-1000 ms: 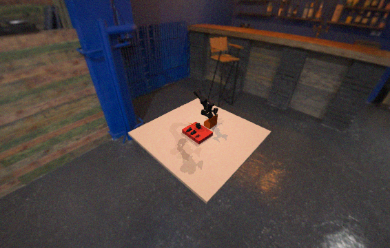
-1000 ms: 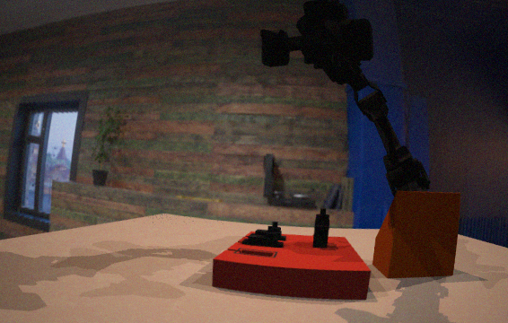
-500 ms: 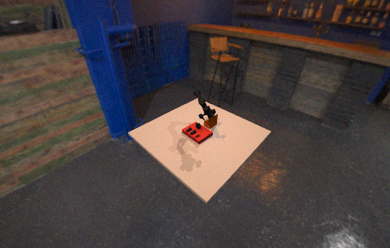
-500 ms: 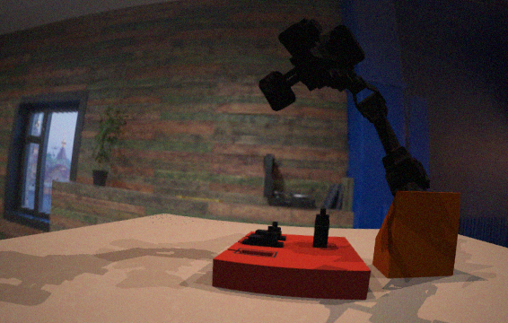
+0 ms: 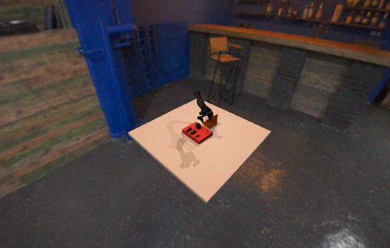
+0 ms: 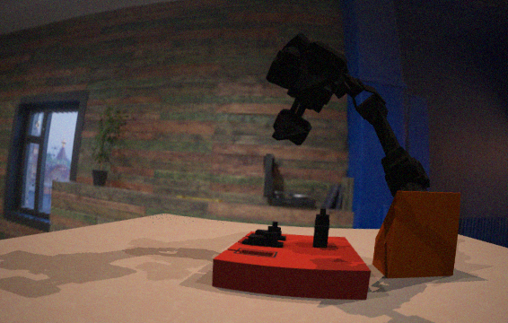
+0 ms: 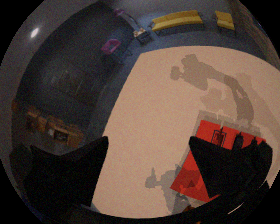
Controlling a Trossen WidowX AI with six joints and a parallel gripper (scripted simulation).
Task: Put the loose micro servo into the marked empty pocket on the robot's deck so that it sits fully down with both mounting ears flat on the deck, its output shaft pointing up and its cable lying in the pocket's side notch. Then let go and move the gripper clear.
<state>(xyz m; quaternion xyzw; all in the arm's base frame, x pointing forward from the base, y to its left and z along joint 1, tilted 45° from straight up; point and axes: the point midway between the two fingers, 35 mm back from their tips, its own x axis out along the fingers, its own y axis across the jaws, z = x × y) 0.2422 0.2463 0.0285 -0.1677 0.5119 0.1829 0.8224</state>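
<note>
The red deck rests on the table. The loose servo appears as a tall black block standing upright on the deck's arm side, shaft upward; it cannot be made out in the wrist view. The empty pocket is a dark-outlined slot beside the seated black servos. My gripper is open and empty, high above the deck. Its right finger covers part of the deck in the wrist view.
An orange wedge-shaped block stands beside the deck, under the arm's base in the exterior view. The pale table carries both. Arm shadows fall across the table and the deck.
</note>
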